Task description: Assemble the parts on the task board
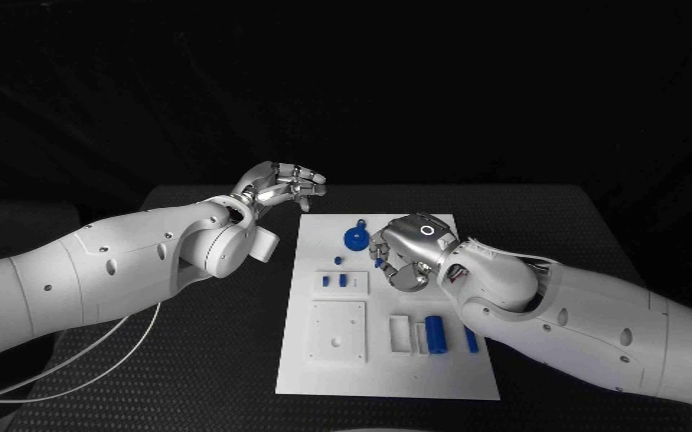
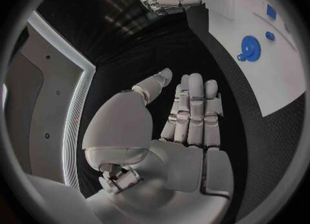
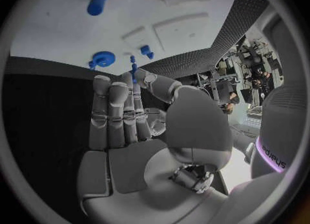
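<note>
Your right robot hand (image 3: 126, 115) pinches a thin blue pin (image 3: 133, 68) upright over the task board (image 1: 325, 377); the blue gear (image 1: 355, 239) lies just beside it. Left robot hand (image 1: 281, 188) hangs released off the board's far-left corner.

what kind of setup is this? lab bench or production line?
Probably a lab test bench: a white task board with small blue parts like a gear on a black table under dark backdrop, plus cluttered equipment racks behind.
</note>
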